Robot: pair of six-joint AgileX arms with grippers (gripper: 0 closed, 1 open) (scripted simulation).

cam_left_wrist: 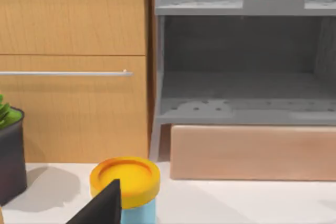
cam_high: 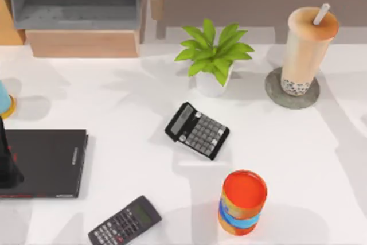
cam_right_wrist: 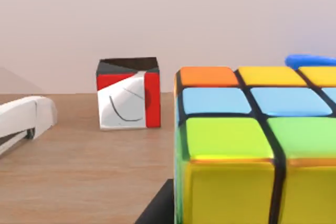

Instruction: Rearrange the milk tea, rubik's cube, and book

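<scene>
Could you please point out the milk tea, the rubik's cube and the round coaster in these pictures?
milk tea (cam_high: 305, 50): top view, on the cup's side.
rubik's cube (cam_right_wrist: 231, 137): right wrist view, on a green tile.
coaster (cam_high: 274, 89): top view, on its bare rim.

The left arm (cam_high: 7, 164) stands at the table's far left edge, a dark upright mass seen from above, cut off by the border. In its own wrist view, the left gripper (cam_left_wrist: 102, 205) shows as a single dark wedge rising from below and tapering to a point. The right gripper (cam_right_wrist: 157, 212) appears in its wrist view as a small dark sliver low down, level and pointing forward.
</scene>
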